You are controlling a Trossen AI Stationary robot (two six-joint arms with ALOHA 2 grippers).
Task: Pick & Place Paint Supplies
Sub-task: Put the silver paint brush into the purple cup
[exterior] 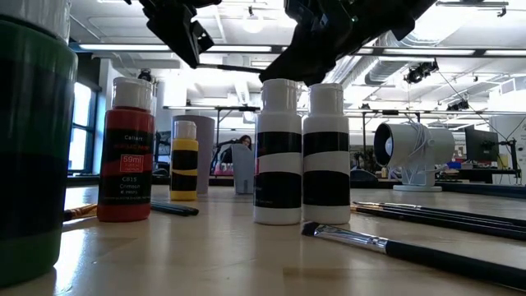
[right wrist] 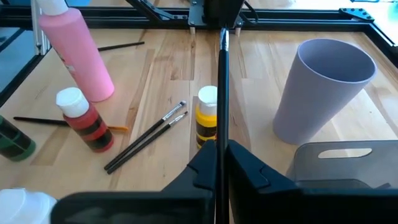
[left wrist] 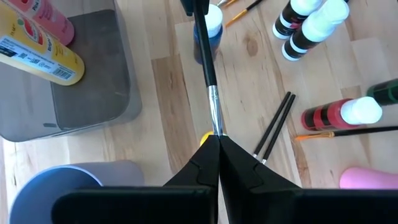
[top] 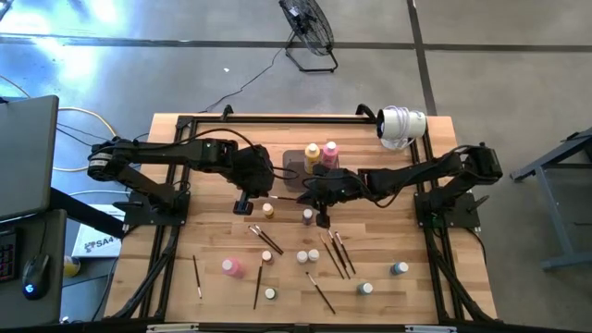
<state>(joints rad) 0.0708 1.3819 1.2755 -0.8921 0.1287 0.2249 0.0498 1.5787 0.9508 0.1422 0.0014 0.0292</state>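
Dark, thin-handled paintbrush [left wrist: 210, 87] is pinched at both ends over the table's middle: your left gripper [left wrist: 217, 142] clamps the bristle end, your right gripper [right wrist: 221, 148] clamps the handle. It hangs near the purple plastic cup [right wrist: 323, 87] and grey rectangular tray [left wrist: 93, 93], above a small yellow paint bottle [right wrist: 207, 121].
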